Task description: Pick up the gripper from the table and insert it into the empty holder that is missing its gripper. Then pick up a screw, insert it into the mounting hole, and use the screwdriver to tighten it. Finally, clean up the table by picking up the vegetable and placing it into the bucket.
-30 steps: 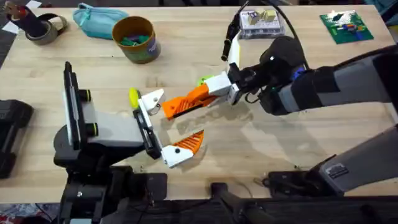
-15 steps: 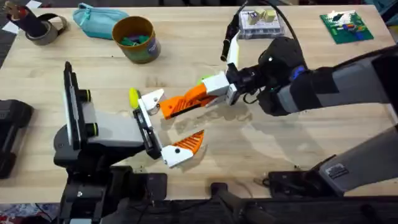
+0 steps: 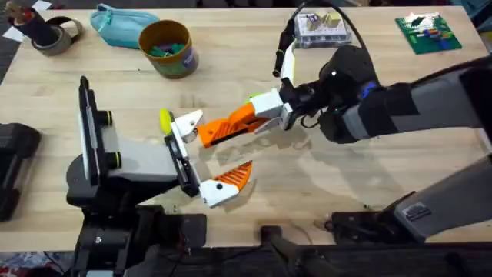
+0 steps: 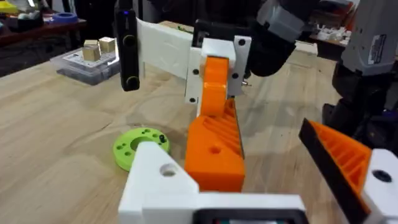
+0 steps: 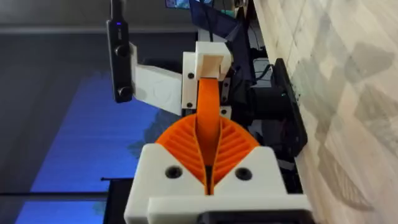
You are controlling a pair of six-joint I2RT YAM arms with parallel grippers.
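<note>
Right fingers (image 3: pixel 270 110) clamped on orange ribbed wedge gripper (image 3: pixel 231 123), nudged slightly closer; tip at white knobbed holder (image 3: pixel 184 123), unseated. Left fingers: wide open, empty.

Light wooden counter (image 3: pixel 231 54), mustard-yellow bucket (image 3: pixel 168 48), teal pouch (image 3: pixel 117 26), tape roll (image 3: pixel 55 35), clear plastic box (image 3: pixel 323 29), green circuit board (image 3: pixel 427 33), grey-black stand (image 3: pixel 123 165)

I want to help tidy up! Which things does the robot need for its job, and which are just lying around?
For the job:
orange gripper, held by the right end effector
white holder

Just lying about:
yellow bucket
teal pouch
tape roll
clear box
green circuit board
</note>
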